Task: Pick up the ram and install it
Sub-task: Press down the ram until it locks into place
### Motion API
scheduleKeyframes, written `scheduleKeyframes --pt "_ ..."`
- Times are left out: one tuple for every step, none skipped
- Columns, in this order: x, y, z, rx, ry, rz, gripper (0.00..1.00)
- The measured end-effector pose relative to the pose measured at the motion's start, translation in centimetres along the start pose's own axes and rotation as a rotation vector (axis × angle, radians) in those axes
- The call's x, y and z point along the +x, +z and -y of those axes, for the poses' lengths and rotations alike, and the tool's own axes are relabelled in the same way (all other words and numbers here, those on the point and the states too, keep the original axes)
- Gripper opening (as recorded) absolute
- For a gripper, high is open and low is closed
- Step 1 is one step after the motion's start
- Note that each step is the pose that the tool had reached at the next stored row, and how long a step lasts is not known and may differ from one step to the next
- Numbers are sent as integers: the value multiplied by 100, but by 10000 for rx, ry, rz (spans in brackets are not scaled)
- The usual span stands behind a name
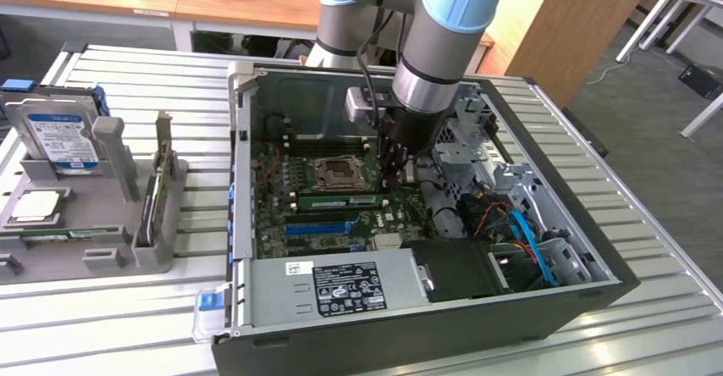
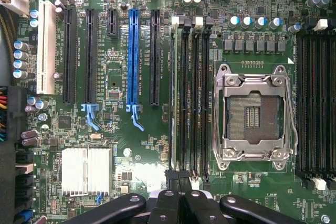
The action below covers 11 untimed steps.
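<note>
Arm (image 1: 435, 46) reaching straight down; tool (image 2: 181, 200) fingers pressed together.

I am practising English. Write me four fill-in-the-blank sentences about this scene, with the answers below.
1. The end effector is inside the open computer case, and it is ___ (open/shut).
2. The CPU socket is ___ (empty/filled).
3. The hard drive stands in the grey holder on the exterior view's ___.
4. The colour of the long slot strip between the black slots is ___.

Answers: shut; empty; left; blue
</note>
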<state>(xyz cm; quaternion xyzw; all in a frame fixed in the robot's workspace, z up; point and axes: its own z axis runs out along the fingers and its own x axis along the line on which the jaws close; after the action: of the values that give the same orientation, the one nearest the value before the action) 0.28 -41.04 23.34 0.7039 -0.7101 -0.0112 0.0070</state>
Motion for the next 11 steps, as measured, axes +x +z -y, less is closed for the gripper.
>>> scheduleKeyframes --pt "-1 2 0 0 1 -4 11" --pt "-1 4 0 1 0 -15 11" --pt "0 7 0 1 1 -24 11" --pt "0 10 0 1 0 -27 11" --pt "0 13 0 1 1 -29 11" --pt "0 16 0 0 1 -31 11" --pt "1 17 0 0 1 -32 11" --pt "1 17 0 0 1 -32 11" --pt "0 18 0 0 1 -30 11" --pt "0 18 0 1 1 -30 11" --pt "0 23 1 2 1 -27 11"
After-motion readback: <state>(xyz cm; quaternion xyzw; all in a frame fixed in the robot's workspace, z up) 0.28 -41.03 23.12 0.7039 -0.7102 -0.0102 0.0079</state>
